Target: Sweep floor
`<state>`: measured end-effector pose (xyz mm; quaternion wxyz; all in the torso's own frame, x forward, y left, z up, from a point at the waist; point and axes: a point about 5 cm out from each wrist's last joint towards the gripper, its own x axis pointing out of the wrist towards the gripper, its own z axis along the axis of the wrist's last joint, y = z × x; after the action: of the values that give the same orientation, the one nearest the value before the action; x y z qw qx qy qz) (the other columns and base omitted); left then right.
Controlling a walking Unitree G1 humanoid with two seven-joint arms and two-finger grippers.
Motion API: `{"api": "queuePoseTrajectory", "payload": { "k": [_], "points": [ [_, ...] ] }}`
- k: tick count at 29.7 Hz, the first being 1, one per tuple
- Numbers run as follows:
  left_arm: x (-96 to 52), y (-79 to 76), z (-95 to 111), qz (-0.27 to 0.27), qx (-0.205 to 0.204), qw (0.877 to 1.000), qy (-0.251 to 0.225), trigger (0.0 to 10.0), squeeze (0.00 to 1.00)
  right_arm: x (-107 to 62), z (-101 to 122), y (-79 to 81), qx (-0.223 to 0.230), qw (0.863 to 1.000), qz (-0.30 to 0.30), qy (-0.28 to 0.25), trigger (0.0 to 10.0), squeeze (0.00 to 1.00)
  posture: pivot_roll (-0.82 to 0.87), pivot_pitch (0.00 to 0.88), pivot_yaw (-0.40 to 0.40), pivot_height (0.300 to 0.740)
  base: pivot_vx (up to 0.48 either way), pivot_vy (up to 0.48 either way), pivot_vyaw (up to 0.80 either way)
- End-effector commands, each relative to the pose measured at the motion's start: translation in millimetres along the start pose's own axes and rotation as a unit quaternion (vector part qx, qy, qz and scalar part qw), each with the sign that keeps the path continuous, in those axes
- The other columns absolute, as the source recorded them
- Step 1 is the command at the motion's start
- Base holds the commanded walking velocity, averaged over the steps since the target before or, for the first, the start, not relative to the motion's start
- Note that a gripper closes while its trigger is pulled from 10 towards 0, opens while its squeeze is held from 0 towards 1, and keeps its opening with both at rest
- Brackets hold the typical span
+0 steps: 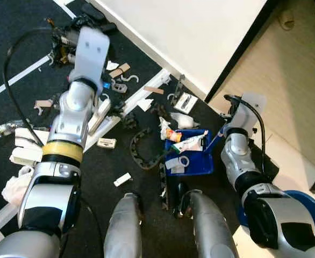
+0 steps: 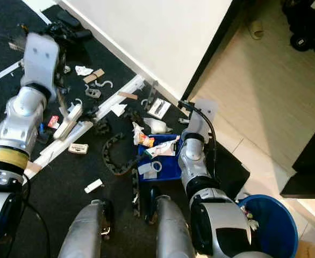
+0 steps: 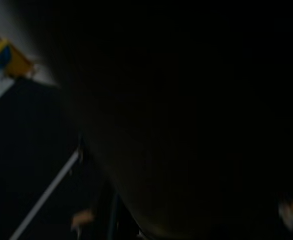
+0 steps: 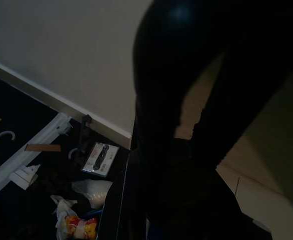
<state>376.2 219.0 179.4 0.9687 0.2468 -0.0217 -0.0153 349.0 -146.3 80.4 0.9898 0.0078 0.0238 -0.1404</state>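
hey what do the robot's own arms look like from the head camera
Both arms are silver metal segments with black joints. The left arm has a yellowish tape band near the elbow, a pale flat wrist housing and a looping black cable. The right arm carries a pale wrist housing and a black cable too.

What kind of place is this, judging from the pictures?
Probably a room in a home, at a doorway: a dark carpet strewn with litter meets a white wall, with a pale wooden floor beyond. A blue dustpan and a blue bin suggest cleaning.
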Motion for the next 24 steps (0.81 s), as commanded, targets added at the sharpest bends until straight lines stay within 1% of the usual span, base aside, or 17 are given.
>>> {"api": "queuePoseTrajectory", "payload": {
  "k": [1,2,4,5,6,7,9,10,11,12,13,14,15,16,17,22,24],
  "points": [
    [-6.1,6.0,-20,0.017,0.040,0.999,0.026,10.0,0.00,-19.5,-39,-5.4,-0.034,0.996,0.008,0.080,10.0,0.00,0.13,0.306,-0.066,0.740,0.000,0.000,0.00],
    [-6.1,6.0,-20,0.017,0.040,0.999,0.026,10.0,0.00,-19.5,-39,-5.4,-0.034,0.996,0.008,0.080,10.0,0.00,0.13,0.306,-0.066,0.740,0.000,0.000,0.00],
    [-10.2,4.9,-37,0.029,0.042,0.997,0.059,10.0,0.00,-20.4,-41,-7.4,-0.037,0.996,0.007,0.079,10.0,0.00,0.12,0.304,-0.064,0.740,0.000,0.000,0.00],
    [-11.6,4.6,-42,0.036,0.043,0.996,0.068,10.0,0.00,-20.5,-41,-8.1,-0.037,0.996,0.007,0.078,10.0,0.00,0.12,0.304,-0.064,0.740,0.000,0.000,0.00],
    [-13.1,1.3,-47,0.034,0.036,0.996,0.079,10.0,0.00,-20.5,-41,-8.9,-0.039,0.996,0.006,0.077,10.0,0.00,0.12,0.303,-0.063,0.740,0.000,0.000,0.00],
    [-13.1,1.3,-47,0.034,0.036,0.996,0.079,10.0,0.00,-20.5,-41,-8.9,-0.039,0.996,0.006,0.077,10.0,0.00,0.12,0.303,-0.063,0.740,0.000,0.000,0.00],
    [-14.8,-9.5,-54,0.022,0.001,0.996,0.092,10.0,0.00,-20.2,-41,-10.5,-0.042,0.996,0.006,0.075,10.0,0.00,0.12,0.303,-0.062,0.740,0.000,0.000,0.00],
    [-14.8,-9.5,-54,0.022,0.001,0.996,0.092,10.0,0.00,-20.2,-41,-10.5,-0.042,0.996,0.006,0.075,10.0,0.00,0.12,0.303,-0.062,0.740,0.000,0.000,0.00],
    [-14.0,-17.7,-55,0.014,-0.020,0.995,0.093,10.0,0.00,-19.7,-40,-10.7,-0.043,0.996,0.008,0.074,10.0,0.00,0.12,0.306,-0.062,0.740,0.000,0.000,0.00],
    [-14.0,-17.7,-55,0.014,-0.020,0.995,0.093,10.0,0.00,-19.7,-40,-10.7,-0.043,0.996,0.008,0.074,10.0,0.00,0.12,0.306,-0.062,0.740,0.000,0.000,0.00],
    [-13.6,-21.0,-55,0.012,-0.027,0.995,0.093,10.0,0.00,-19.6,-40,-10.7,-0.044,0.996,0.009,0.073,10.0,0.00,0.12,0.306,-0.062,0.740,0.000,0.000,0.00],
    [-13.1,-28.8,-54,0.003,-0.039,0.995,0.092,10.0,0.00,-19.3,-40,-10.8,-0.044,0.996,0.010,0.072,10.0,0.00,0.12,0.308,-0.062,0.740,0.000,0.000,0.00],
    [-12.3,-43.7,-51,-0.019,-0.053,0.995,0.084,10.0,0.00,-18.7,-39,-10.9,-0.044,0.996,0.010,0.072,10.0,0.00,0.12,0.309,-0.061,0.740,0.000,0.000,0.00],
    [-12.1,-48.2,-49,-0.027,-0.055,0.995,0.081,10.0,0.00,-18.5,-39,-10.9,-0.044,0.996,0.010,0.072,10.0,0.00,0.12,0.309,-0.061,0.740,0.000,0.000,0.00],
    [-12.1,-48.2,-49,-0.027,-0.055,0.995,0.081,10.0,0.00,-18.5,-39,-10.9,-0.044,0.996,0.010,0.072,10.0,0.00,0.12,0.309,-0.061,0.740,0.000,0.000,0.00],
    [-10.4,-81.5,-38,-0.060,-0.083,0.993,0.064,10.0,0.00,-16.5,-36,-10.6,-0.049,0.997,0.008,0.067,10.0,0.00,0.12,0.318,-0.058,0.740,0.000,0.000,0.00],
    [-9.9,-90.8,-34,-0.066,-0.092,0.992,0.062,10.0,0.00,-15.8,-35,-10.4,-0.051,0.997,0.008,0.065,10.0,0.00,0.12,0.320,-0.057,0.740,0.000,0.000,0.00]
  ]
}}
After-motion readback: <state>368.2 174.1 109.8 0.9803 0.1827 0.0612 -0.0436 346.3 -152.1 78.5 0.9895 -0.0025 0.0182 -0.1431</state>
